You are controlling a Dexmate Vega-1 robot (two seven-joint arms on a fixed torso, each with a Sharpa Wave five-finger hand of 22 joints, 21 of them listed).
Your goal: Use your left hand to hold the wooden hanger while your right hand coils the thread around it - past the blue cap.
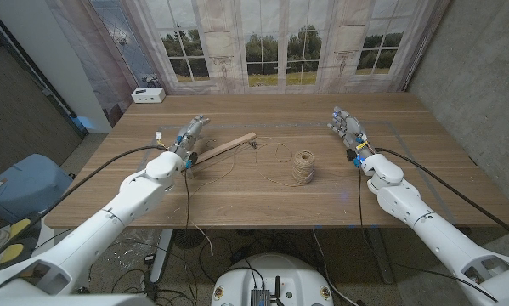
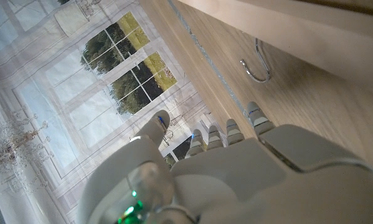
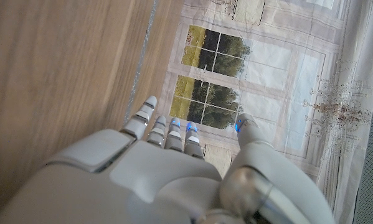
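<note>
The wooden hanger (image 1: 226,147) lies slanted on the table, left of centre. In the left wrist view its pale bar (image 2: 286,28) and metal hook (image 2: 257,70) lie on the table beyond my fingertips. My left hand (image 1: 189,136) stands just left of the hanger with fingers straight and apart, holding nothing; in the wrist view the left hand (image 2: 236,168) does not touch the wood. A spool of tan thread (image 1: 303,167) stands upright at mid-table, and loose thread (image 1: 275,153) loops from it toward the hanger's far end. My right hand (image 1: 347,132) is open, right of the spool and apart from it, its fingers (image 3: 167,127) extended.
A small white box (image 1: 149,95) sits at the table's back left corner. A curtain with a printed window (image 1: 275,51) hangs behind the table. Bare wood (image 1: 407,183) spreads around the right arm. Cables trail off the front edge (image 1: 195,223).
</note>
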